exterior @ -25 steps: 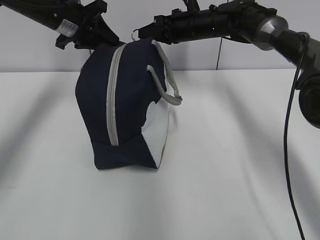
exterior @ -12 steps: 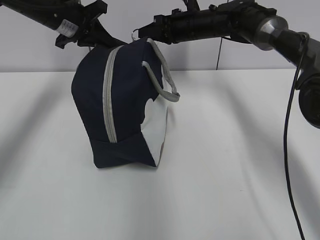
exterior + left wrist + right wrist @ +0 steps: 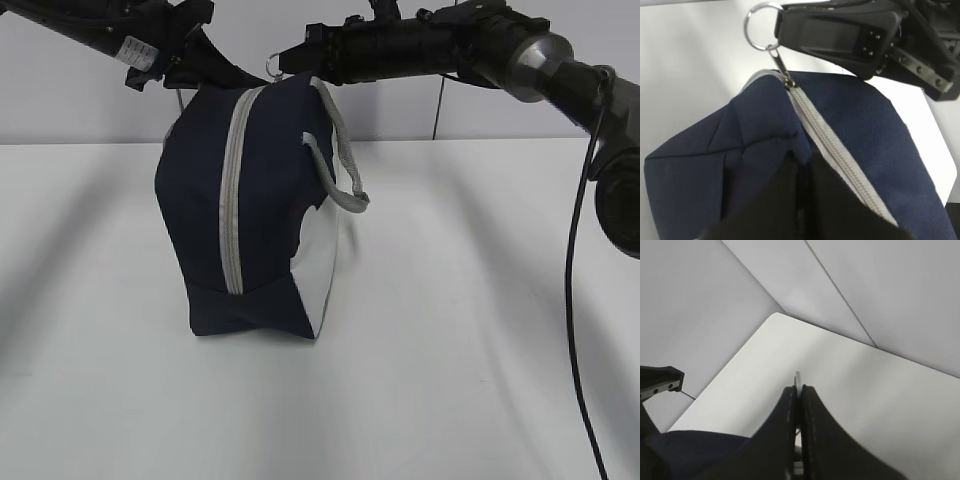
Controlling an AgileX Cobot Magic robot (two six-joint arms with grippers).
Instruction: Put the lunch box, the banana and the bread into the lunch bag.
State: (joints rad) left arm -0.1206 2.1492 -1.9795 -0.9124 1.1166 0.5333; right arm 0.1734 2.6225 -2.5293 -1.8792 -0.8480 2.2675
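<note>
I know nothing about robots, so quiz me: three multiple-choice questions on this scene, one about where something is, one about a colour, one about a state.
1. Where is the lunch bag?
A. standing on the white table
B. lying on the floor
C. hanging clear of the table

2. What colour is the zipper?
A. red
B. grey
C. yellow

3. What is the right tool doing?
A. gaping wide open
B. gripping a banana
C. pinching the metal ring pull

Answers:
1 A, the exterior view shows its base resting on the tabletop.
2 B, a pale grey strip runs down the navy fabric.
3 C, both wrist views show the ring between its closed fingers.
</note>
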